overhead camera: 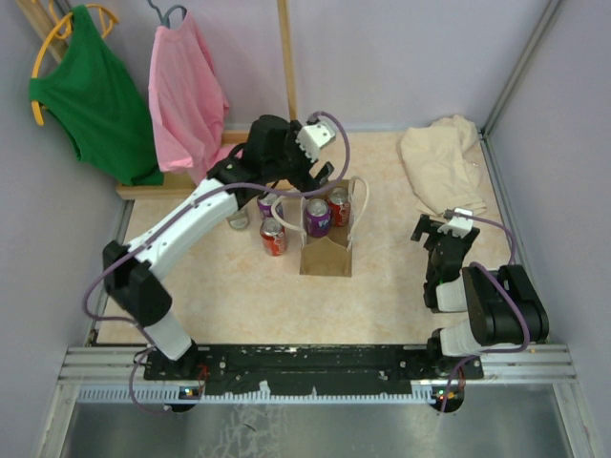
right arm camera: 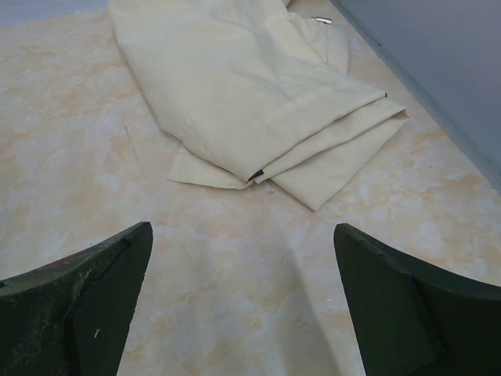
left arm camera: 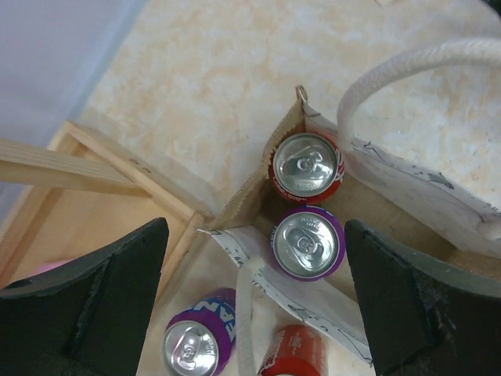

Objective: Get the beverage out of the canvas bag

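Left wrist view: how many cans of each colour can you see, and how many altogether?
Red cans: 2
Purple cans: 2
Total: 4

Left arm (overhead camera: 191, 215) outstretched — fingers (left arm camera: 94, 305) spread.

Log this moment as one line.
left gripper open above canvas bag | red can, purple can inside bag | right gripper open, empty
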Tool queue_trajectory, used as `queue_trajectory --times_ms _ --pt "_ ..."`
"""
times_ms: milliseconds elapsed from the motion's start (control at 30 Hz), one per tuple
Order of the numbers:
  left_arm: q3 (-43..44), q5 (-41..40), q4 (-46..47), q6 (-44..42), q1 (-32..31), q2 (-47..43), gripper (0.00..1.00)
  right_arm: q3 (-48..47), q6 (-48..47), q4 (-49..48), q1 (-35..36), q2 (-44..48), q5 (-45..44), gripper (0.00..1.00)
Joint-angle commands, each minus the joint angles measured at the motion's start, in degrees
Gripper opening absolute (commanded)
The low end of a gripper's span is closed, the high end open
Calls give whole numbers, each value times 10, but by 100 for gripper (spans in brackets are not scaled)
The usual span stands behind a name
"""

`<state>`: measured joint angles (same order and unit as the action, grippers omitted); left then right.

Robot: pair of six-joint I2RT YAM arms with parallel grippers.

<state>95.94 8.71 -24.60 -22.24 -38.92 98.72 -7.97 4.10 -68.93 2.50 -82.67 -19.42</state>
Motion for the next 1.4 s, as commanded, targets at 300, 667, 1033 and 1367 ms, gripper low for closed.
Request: queue_trajectory --times_ms 300,667,1033,1367 --pt "57 12 -93 -40 -5 120 99 -14 0 -24 4 0 -7 99" --pt "65 -22 -127 -30 -5 157 100 -14 1 -24 3 0 -6 99" --pt "74 -40 -164 -5 -7 182 100 -14 1 -24 3 0 -7 99" --pt "50 -25 -173 10 -15 182 94 -14 1 -24 3 0 -7 99"
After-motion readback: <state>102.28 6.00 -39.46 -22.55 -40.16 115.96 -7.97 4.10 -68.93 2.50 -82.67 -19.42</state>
